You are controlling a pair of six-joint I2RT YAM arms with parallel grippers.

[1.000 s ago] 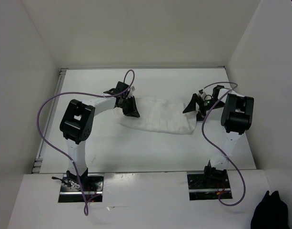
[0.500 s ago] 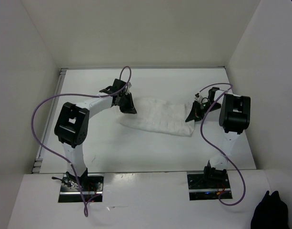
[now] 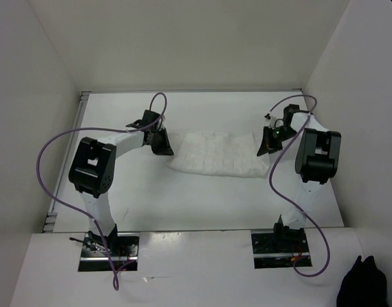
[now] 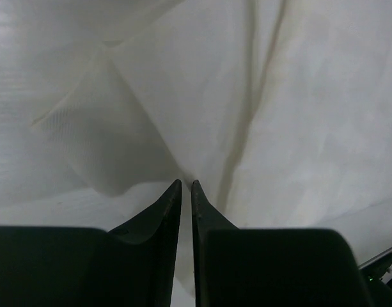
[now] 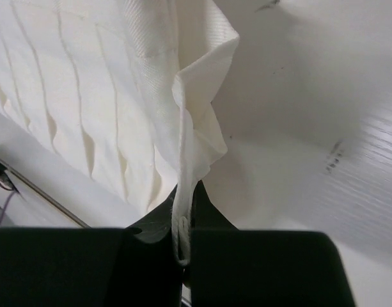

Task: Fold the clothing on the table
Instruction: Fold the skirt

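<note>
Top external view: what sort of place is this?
Probably a lab robot cell: a white table boxed in by plain white walls, left arm and right arm bolted at its near edge.

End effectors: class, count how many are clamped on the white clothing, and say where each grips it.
1. The left end effector is closed but empty by the clothing at its left end; the right end effector pinches a raised fold at its right end. Both show clearly, none hidden.

Left tool (image 3: 164, 146) hides the clothing's (image 3: 218, 155) corner (overhead view).
</note>
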